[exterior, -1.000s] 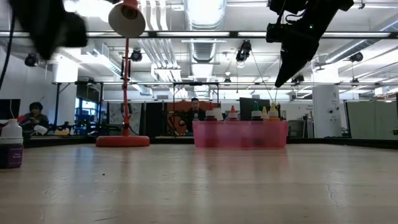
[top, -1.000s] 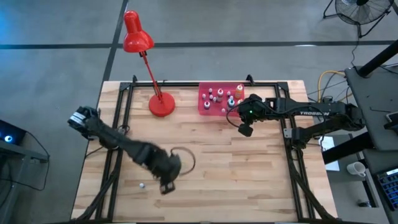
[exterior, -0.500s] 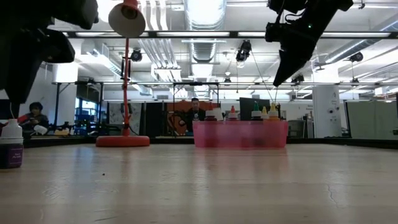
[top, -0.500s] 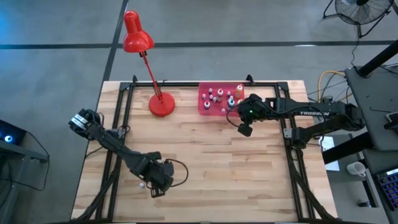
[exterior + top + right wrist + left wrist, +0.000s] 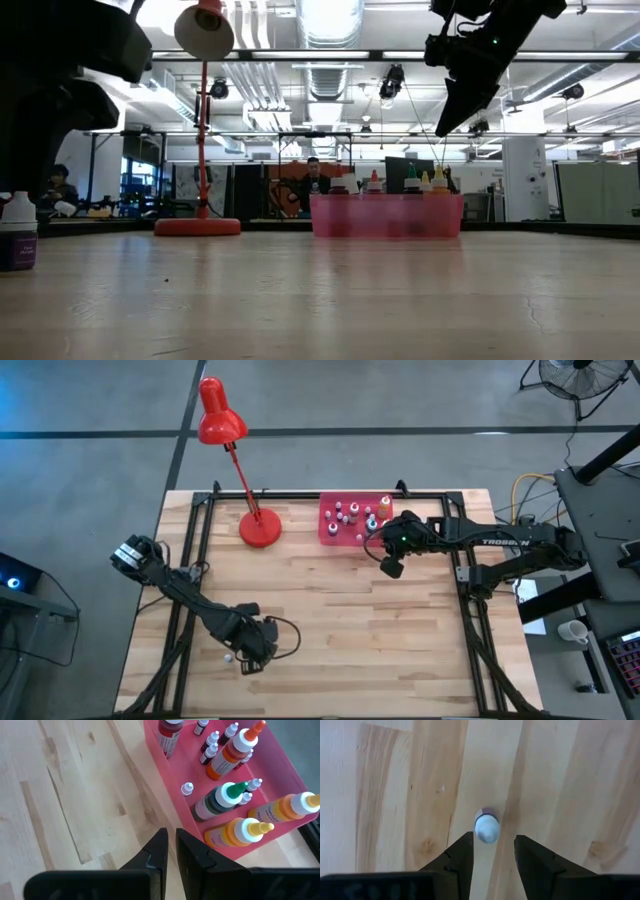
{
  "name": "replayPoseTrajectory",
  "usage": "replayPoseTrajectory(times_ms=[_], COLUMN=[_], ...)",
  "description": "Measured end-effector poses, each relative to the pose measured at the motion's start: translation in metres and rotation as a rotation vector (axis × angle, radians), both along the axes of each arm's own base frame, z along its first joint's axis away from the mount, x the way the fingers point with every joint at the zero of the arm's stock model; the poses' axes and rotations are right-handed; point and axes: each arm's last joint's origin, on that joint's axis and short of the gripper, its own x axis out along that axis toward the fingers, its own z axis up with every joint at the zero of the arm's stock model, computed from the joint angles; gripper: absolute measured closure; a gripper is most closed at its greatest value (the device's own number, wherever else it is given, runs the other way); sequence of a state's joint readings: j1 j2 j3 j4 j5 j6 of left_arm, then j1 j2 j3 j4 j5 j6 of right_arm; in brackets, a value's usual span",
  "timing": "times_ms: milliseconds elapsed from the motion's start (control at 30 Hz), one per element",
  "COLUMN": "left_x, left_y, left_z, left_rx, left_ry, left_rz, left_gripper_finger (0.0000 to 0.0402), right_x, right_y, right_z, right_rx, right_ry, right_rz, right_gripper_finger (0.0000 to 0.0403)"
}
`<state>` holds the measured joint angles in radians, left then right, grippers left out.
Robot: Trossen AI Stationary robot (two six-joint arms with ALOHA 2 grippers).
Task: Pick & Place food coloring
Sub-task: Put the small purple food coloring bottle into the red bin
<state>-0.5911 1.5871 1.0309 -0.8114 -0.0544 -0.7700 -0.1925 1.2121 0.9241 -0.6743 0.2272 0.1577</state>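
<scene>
Left wrist view: my left gripper [image 5: 493,851] hangs part-open over a small white-capped bottle [image 5: 486,826], seemingly just ahead of the jaws.

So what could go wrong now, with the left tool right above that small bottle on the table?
The small bottle stands alone and upright between the open fingers of the left tool; an off-centre descent could tip it over. It may also slip when squeezed. The right tool, shut, hangs beside the pink tray and could bump it.

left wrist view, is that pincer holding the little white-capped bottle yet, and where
No. The left pincer is open just above the small bottle, which stands on the table untouched.
</scene>
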Motion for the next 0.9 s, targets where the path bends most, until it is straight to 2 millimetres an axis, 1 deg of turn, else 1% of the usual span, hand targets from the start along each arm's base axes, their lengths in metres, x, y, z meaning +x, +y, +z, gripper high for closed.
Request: replayPoseTrajectory(times_ms=[200,333,533,767,900], left_x=[-0.001,0.001,0.001,0.001,-0.001], left_y=[0.001,0.003,0.004,0.004,0.006], left_z=[-0.002,-0.003,-0.005,-0.007,-0.012], left_rx=[0.010,0.045,0.039,0.033,0.020], left_ry=[0.002,-0.031,-0.037,-0.022,0.009], left_rz=[-0.013,-0.001,0.003,0.003,0.004], left_gripper_finger=[0.0287,0.0287,0.0287,0.0287,0.0287], right_x=[0.000,0.000,0.000,0.000,0.000], right_y=[0.000,0.000,0.000,0.000,0.000], right_z=[0.000,0.000,0.000,0.000,0.000], right_rx=[0.000,-0.002,-0.002,-0.002,0.000], right_ry=[-0.001,-0.007,-0.007,-0.007,-0.007], right_rz=[0.000,0.000,0.000,0.000,-0.003], right_gripper_finger=[0.0374,0.0374,0.0374,0.0374,0.0374])
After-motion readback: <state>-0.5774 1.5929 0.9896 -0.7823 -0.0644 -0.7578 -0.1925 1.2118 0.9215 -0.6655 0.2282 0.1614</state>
